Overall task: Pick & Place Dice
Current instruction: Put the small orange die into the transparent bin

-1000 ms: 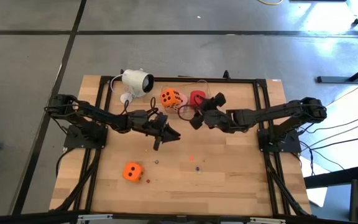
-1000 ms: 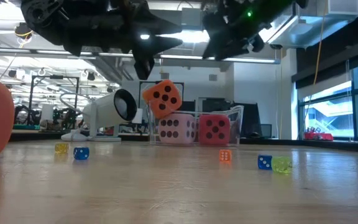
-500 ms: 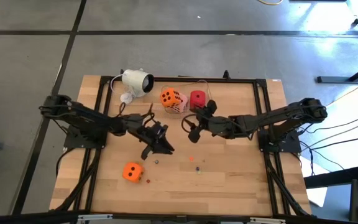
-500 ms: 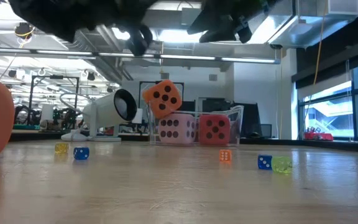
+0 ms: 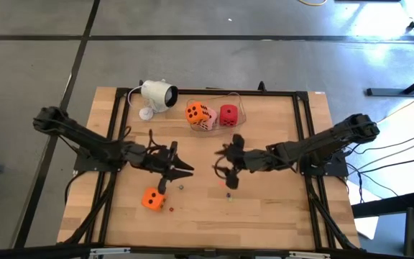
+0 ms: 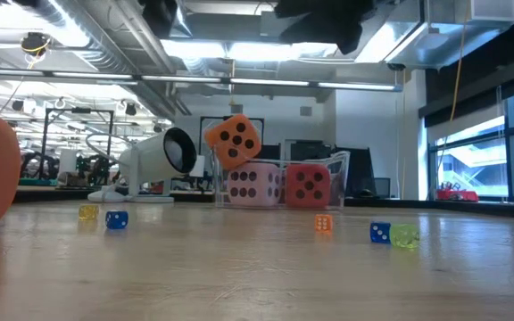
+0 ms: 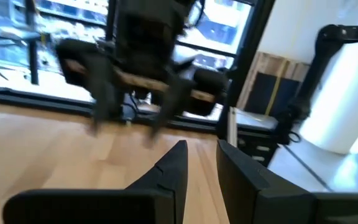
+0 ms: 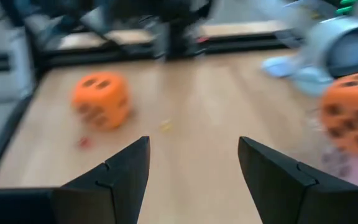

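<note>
One orange die lies on the wooden table near the front left; the right wrist view also shows this die. A second orange die sits tilted on top of the pale pink die. The pink die stands beside the red die in a clear container at the table's far side. My left gripper hovers just right of and beyond the loose orange die, its fingers a narrow gap apart around nothing. My right gripper hangs open at mid-table, its fingers wide apart.
A white camera on a cable stands at the far left of the table, beside the container. Several tiny coloured dice are scattered on the wood between the grippers and the near edge. Black rails run along the table's sides.
Both grippers have drawn back from the container toward the table's near edge. The left one has also gone leftward, toward the loose orange die, and has rolled a little. The right one has swung about toward the left. No die has moved.
</note>
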Robot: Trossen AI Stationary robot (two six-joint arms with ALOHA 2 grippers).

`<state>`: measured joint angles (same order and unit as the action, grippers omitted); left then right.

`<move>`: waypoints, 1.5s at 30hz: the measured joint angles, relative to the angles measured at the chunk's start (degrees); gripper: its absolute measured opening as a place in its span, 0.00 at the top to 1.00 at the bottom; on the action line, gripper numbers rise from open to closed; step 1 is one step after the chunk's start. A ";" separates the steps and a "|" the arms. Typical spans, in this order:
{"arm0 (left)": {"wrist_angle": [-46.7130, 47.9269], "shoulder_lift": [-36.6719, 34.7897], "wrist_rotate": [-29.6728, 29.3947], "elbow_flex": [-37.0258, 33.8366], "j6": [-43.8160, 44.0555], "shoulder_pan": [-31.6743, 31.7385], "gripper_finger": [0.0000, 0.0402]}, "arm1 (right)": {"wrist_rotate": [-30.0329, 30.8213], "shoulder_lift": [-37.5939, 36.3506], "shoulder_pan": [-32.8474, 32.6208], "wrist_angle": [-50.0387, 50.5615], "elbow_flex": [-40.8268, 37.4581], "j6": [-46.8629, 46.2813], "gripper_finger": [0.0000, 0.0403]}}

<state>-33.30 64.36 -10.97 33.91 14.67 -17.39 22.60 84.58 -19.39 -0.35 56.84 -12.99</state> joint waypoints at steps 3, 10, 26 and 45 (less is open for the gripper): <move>-0.80 -0.04 -3.13 0.00 -1.56 -1.11 0.80 | -3.98 0.00 -1.86 2.71 0.00 1.15 0.40; -3.12 -0.04 -6.18 0.00 -3.14 -1.66 0.81 | -7.38 0.02 -4.78 7.97 0.00 4.21 0.40; -5.57 0.13 -10.09 0.00 -6.97 -1.66 0.83 | -10.30 7.52 -2.65 11.68 0.04 -7.31 0.40; -2.05 0.13 -10.66 0.00 -8.45 -1.66 0.84 | -10.68 14.67 -1.19 11.68 0.11 -23.28 0.40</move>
<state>-35.35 64.49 -21.63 33.91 6.22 -19.05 11.91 99.24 -20.58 11.33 56.95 -36.28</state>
